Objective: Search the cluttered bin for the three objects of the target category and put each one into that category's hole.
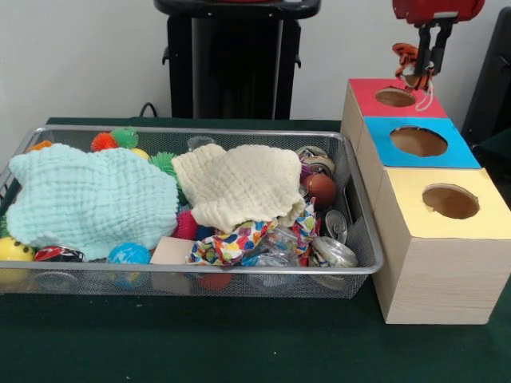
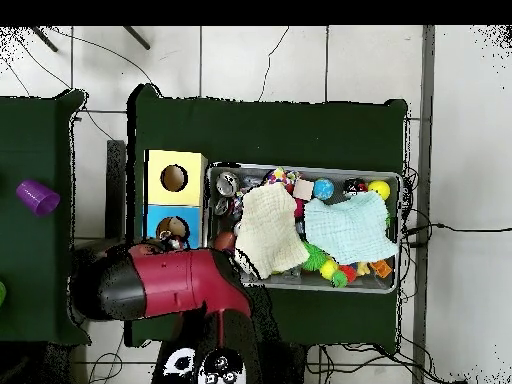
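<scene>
The gripper (image 1: pixel 424 70) was seen hanging above the blue-topped box (image 1: pixel 367 96), its black fingers closed on a small orange striped toy (image 1: pixel 409 56) with a pale cord dangling beside it. The toy was held high near the round hole (image 1: pixel 395 97) in the blue top, clear of the rim. In the overhead view the red and black arm (image 2: pixel 165 283) covered the red box, and only the blue-topped box (image 2: pixel 158 217) and the yellow-topped box (image 2: pixel 175 178) were left showing.

The three boxes were lined up in a row touching one another, just beside the end of the wire mesh bin (image 1: pixel 200 275). Inside the bin, a mint green cloth (image 1: pixel 88 199) was spread over one half and a cream cloth (image 1: pixel 235 185) over the middle, the two meeting near the centre. A crumpled multicoloured cloth (image 1: pixel 239 239) lay under the cream cloth's near edge. Spiky rubber balls (image 1: pixel 112 140) in orange and green were seen along the bin's far wall. A brown ball (image 1: pixel 322 189) and several metal cans (image 1: pixel 334 252) were gathered at the end nearest the boxes. A blue globe ball (image 1: pixel 128 254) and a yellow ball (image 1: pixel 14 250) rested against the near wall. A purple cup (image 2: pixel 37 197) was seen on a separate green surface, well apart from the bin.
</scene>
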`<state>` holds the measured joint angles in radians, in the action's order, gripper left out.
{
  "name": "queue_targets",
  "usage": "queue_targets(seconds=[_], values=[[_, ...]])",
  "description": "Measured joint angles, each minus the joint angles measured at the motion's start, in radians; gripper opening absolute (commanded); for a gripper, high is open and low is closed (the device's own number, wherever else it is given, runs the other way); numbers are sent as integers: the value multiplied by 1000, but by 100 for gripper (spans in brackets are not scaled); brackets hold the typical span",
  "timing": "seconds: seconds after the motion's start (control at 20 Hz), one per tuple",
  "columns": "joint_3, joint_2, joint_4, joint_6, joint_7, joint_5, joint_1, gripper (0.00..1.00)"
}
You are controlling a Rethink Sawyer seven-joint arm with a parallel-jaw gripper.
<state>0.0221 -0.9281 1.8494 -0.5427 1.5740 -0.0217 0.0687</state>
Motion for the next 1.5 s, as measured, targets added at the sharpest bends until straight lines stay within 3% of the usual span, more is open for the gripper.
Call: queue_targets(seconds=[0.55,1.5], values=[[-9,-14,58,0,0,49,5,0],[-16,60,169,35,0,49,9,0]])
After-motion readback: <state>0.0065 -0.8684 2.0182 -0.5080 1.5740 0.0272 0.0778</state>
